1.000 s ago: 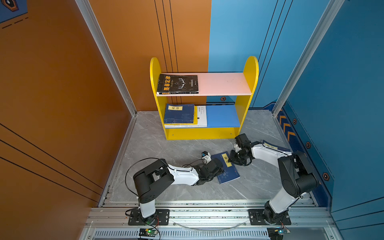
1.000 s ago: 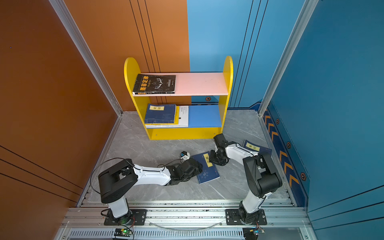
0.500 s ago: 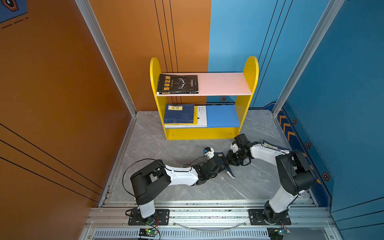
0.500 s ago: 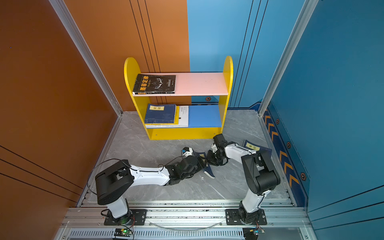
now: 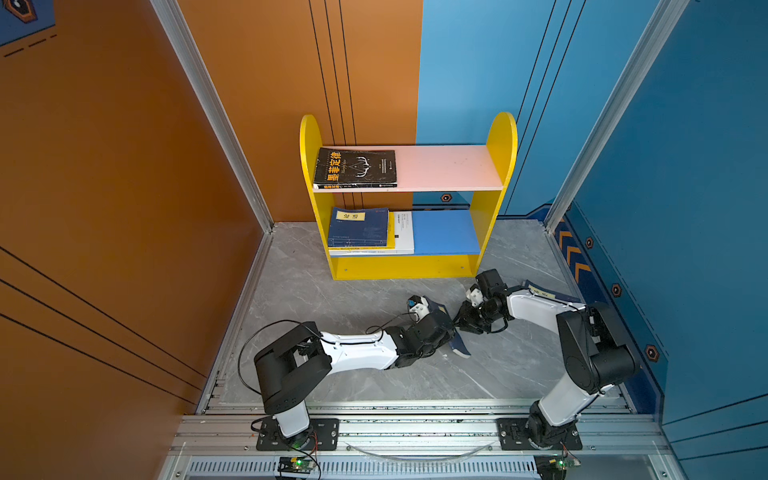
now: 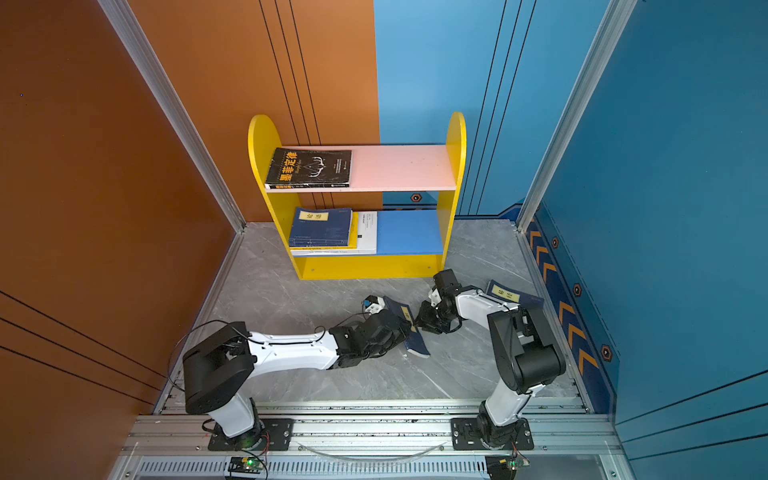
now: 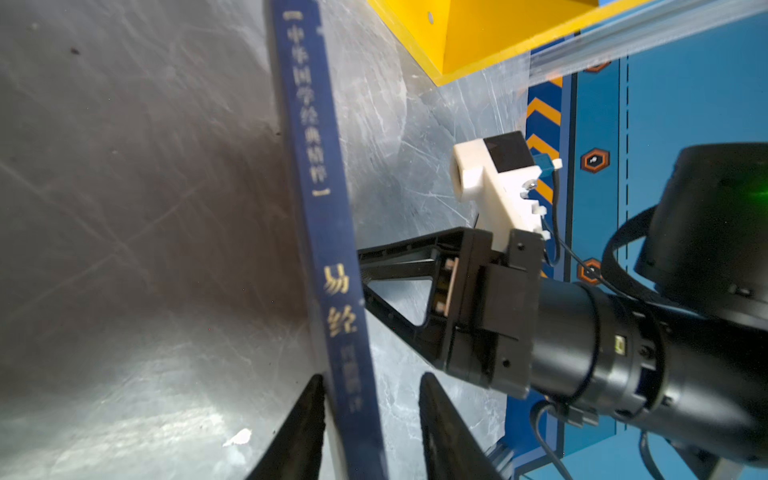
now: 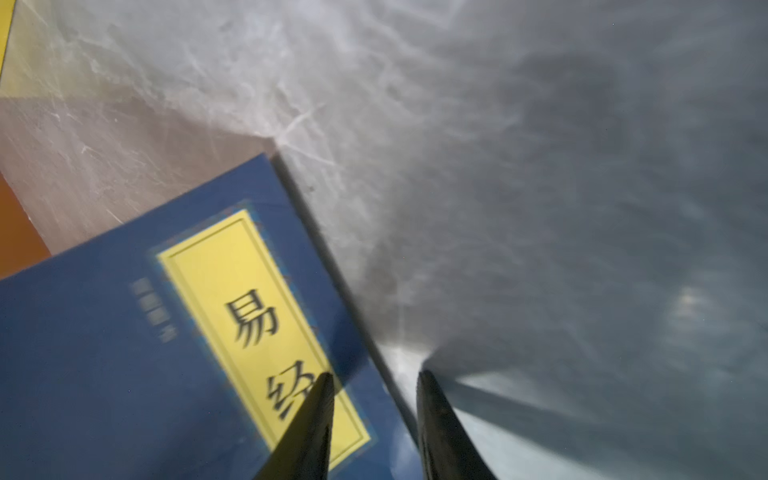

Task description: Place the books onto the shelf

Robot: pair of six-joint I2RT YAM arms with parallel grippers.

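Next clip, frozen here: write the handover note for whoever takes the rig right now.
Left gripper: open, fingers either side of the spine of a navy book standing on edge on the floor; one finger not yet touching.
Right gripper: straddles that book's edge, one finger against its cover; grip unclear.
Done: black book flat on the shelf's pink board; navy-topped stack on the blue board.
Left: shelve this book, then the second navy book on the floor beside the right arm.
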